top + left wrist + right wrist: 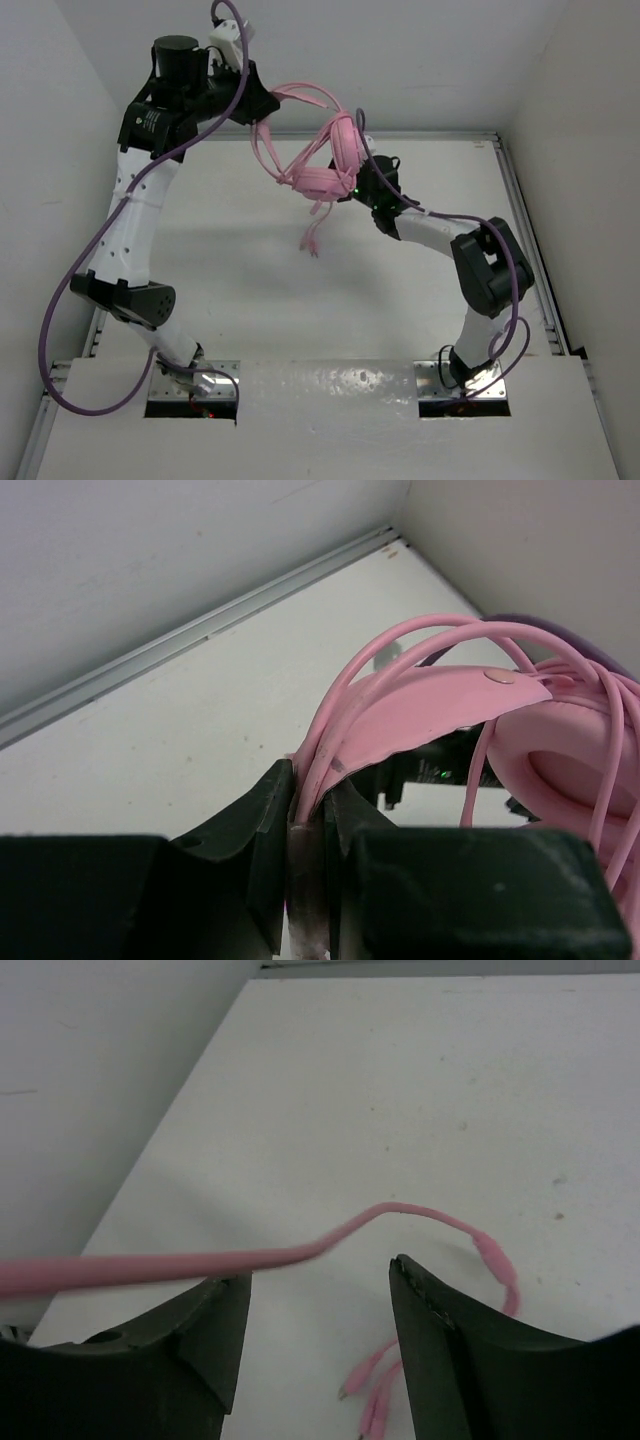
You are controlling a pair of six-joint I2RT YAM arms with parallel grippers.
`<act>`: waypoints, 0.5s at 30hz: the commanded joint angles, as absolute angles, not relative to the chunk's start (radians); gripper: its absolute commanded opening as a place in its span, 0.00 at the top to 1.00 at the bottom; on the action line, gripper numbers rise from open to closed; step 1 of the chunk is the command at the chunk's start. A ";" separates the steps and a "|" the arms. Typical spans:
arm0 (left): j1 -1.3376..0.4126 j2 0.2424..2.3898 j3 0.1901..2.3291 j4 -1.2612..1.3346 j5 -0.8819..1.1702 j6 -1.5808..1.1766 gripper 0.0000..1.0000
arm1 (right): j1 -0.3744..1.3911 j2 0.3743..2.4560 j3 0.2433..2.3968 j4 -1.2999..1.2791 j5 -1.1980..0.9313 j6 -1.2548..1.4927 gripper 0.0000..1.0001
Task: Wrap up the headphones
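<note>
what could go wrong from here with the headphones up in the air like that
The right claw is open, so the cord crossing its gap is unpinched; the dangling tail could unwind.
Only the left claw holds the headphones, pinching headband and cord at its tips; they might slip and drop to the table.

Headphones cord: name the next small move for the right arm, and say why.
Probably grasp the cord lower down for a further turn: the right gripper stands open, the cord runs loose across its jaws with its end dangling, while the left gripper is shut on the headphones.
</note>
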State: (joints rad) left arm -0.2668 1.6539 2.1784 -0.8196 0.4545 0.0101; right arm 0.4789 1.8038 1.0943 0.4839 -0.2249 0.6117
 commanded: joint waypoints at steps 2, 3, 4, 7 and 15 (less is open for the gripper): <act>-0.267 1.620 2.305 -0.741 0.537 -0.167 1.00 | 0.515 1.850 1.114 0.686 -0.140 0.663 0.41; -0.267 1.624 2.324 -0.729 0.541 -0.175 1.00 | 0.518 1.864 1.126 0.678 -0.121 0.652 0.40; -0.267 1.628 2.336 -0.723 0.545 -0.182 1.00 | 0.526 1.877 1.134 0.670 -0.120 0.650 0.40; -0.267 1.646 2.381 -0.706 0.516 -0.180 1.00 | 0.554 1.920 1.160 0.658 -0.106 0.650 0.39; -0.265 1.661 2.396 -0.703 0.497 -0.183 1.00 | 0.629 1.957 1.123 0.669 0.053 0.646 0.41</act>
